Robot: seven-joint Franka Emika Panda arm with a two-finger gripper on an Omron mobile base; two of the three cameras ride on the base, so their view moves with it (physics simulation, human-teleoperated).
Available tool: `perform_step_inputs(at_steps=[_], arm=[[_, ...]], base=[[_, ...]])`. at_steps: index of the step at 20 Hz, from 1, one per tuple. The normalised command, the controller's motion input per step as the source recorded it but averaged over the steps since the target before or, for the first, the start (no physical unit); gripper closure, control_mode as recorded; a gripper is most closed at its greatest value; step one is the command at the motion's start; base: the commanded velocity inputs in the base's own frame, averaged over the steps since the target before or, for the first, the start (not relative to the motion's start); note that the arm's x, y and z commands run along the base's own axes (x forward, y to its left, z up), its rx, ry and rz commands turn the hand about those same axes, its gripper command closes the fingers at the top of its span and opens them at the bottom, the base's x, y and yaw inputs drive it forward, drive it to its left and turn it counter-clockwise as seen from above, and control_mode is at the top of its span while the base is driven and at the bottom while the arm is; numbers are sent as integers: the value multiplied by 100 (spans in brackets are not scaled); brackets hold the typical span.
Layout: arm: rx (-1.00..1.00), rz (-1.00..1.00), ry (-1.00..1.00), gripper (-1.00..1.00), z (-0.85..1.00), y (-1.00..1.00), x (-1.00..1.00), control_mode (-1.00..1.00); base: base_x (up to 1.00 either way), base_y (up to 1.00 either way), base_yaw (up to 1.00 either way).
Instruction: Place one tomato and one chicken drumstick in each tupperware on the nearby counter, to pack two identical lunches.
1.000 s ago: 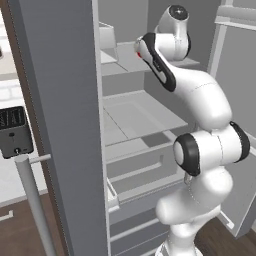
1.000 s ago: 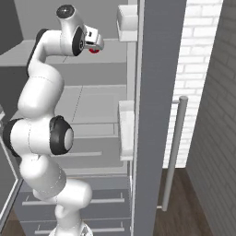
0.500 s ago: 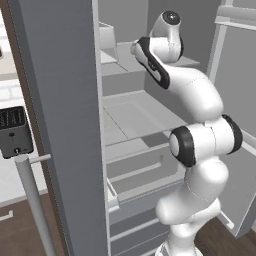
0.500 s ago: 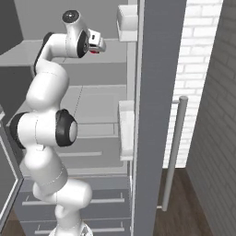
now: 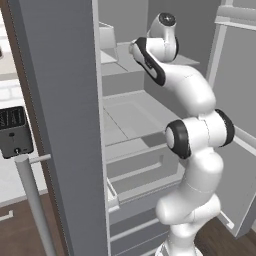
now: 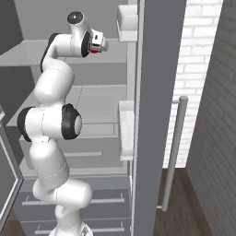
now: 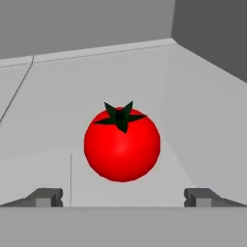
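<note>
The tomato [image 7: 122,144] sat on an upper shelf [image 7: 193,111] inside the open fridge [image 5: 60,100], stem up, just ahead of the wide-spread fingertips [image 7: 46,197], while a toaster [image 5: 14,131] stood on the counter [image 5: 15,175] left of the fridge.

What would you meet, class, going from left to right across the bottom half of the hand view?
Left fingertip → tomato → right fingertip.
</note>
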Motion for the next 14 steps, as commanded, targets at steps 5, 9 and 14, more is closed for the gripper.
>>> perform_step_inputs(at_steps=[5,9,14], arm=[[0,0,0,-100,-4,0,32,-100],[0,0,0,-100,-4,0,36,-100],[0,0,0,-100,-9,0,15,-100]], base=[[0,0,0],[0,0,0],[0,0,0]])
